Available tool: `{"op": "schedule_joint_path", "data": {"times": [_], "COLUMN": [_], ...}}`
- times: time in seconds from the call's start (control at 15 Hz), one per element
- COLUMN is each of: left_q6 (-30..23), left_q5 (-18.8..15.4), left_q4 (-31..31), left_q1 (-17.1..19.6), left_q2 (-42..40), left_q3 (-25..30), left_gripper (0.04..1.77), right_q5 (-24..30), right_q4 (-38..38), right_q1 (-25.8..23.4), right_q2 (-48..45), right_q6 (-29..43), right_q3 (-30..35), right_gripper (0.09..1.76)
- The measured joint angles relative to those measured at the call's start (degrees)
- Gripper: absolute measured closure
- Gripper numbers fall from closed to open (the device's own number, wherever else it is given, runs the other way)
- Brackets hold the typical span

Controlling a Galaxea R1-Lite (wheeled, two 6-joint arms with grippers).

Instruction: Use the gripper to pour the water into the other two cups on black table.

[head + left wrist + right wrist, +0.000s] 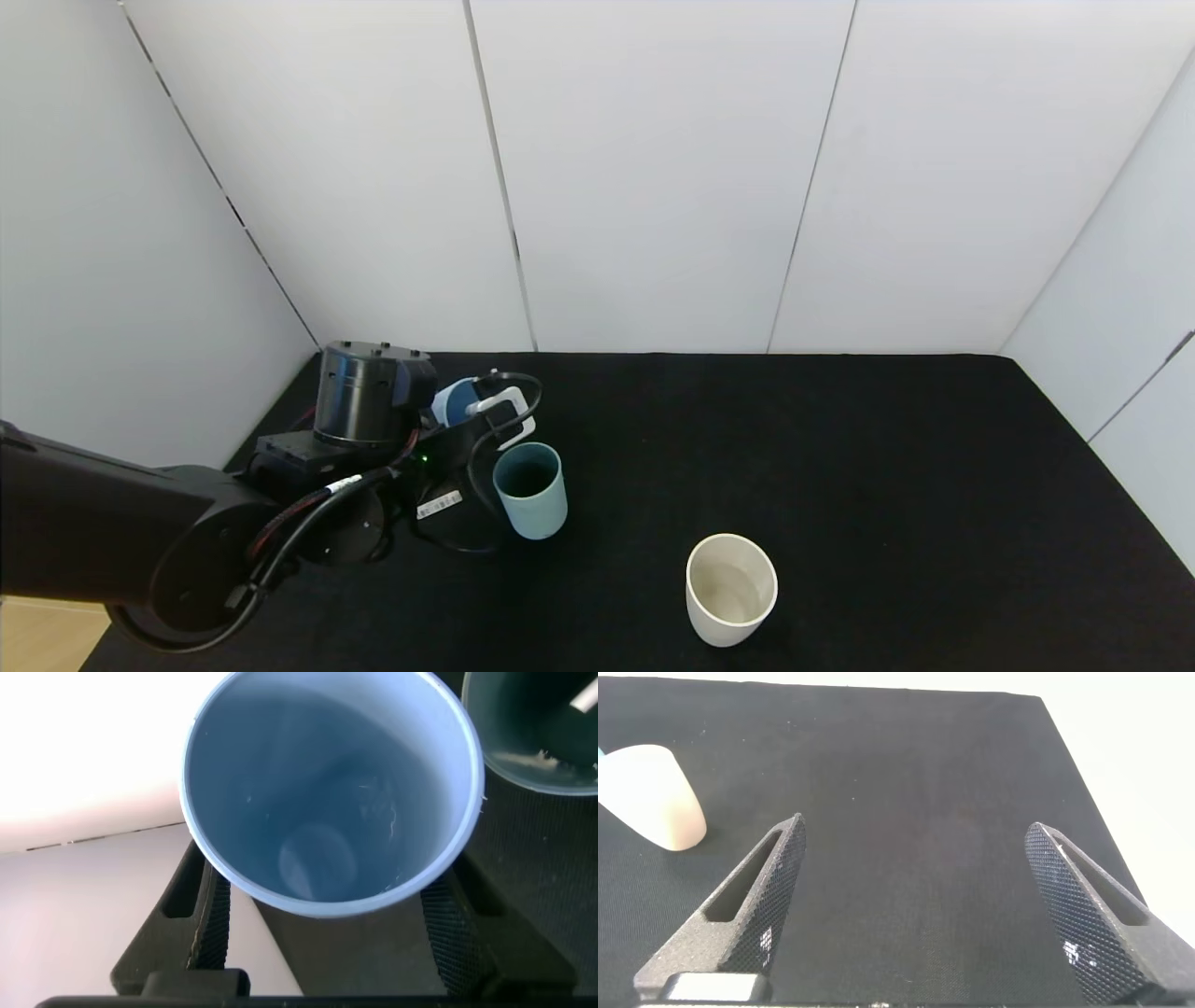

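My left gripper (504, 415) is shut on a light blue cup (455, 403) and holds it tilted just behind the teal-green cup (530, 490), which stands upright on the black table (840, 448). In the left wrist view the blue cup (327, 793) sits between my fingers (210, 919), with faint wet streaks on its inner wall; the teal cup's rim (537, 761) is beside it. The cream-white cup (731, 588) stands apart to the front right. My right gripper (915, 877) is open and empty above bare table, with the white cup (654, 798) off to one side.
White wall panels (653, 168) close the table at the back and both sides. The left arm's thick black body (140, 541) and looped cable (481, 467) lie over the table's left part, close to the teal cup.
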Motion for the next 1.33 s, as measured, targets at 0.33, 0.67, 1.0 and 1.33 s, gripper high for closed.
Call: {"op": "schedule_joint_path", "data": {"times": [0.33,0.67,1.0,1.33], "left_q6": [2.23,4.95,7.88,9.89], "left_q5": [3.04,6.01,8.57,11.69], "left_q4": [-0.02,-0.17,-0.33,-1.4], "left_q1": [-1.27,-2.32,-3.08,-4.61], "left_q2": [0.84,0.95,0.79,0.73], "left_q3": [0.43,0.59,1.17,2.05], "left_gripper": [0.62,0.62,0.62,0.62], "right_q5": [-0.02,-0.02,-0.02,-0.02], "right_q4": [0.0,-0.02,0.0,0.0], "right_q1": [0.0,0.0,-0.02,-0.02], "right_q2": [0.0,0.0,0.0,0.0], "right_q6": [0.0,0.0,0.0,-0.02], "right_q3": [0.0,0.0,0.0,0.0], "right_gripper": [0.14,0.14,0.14,0.14]}}
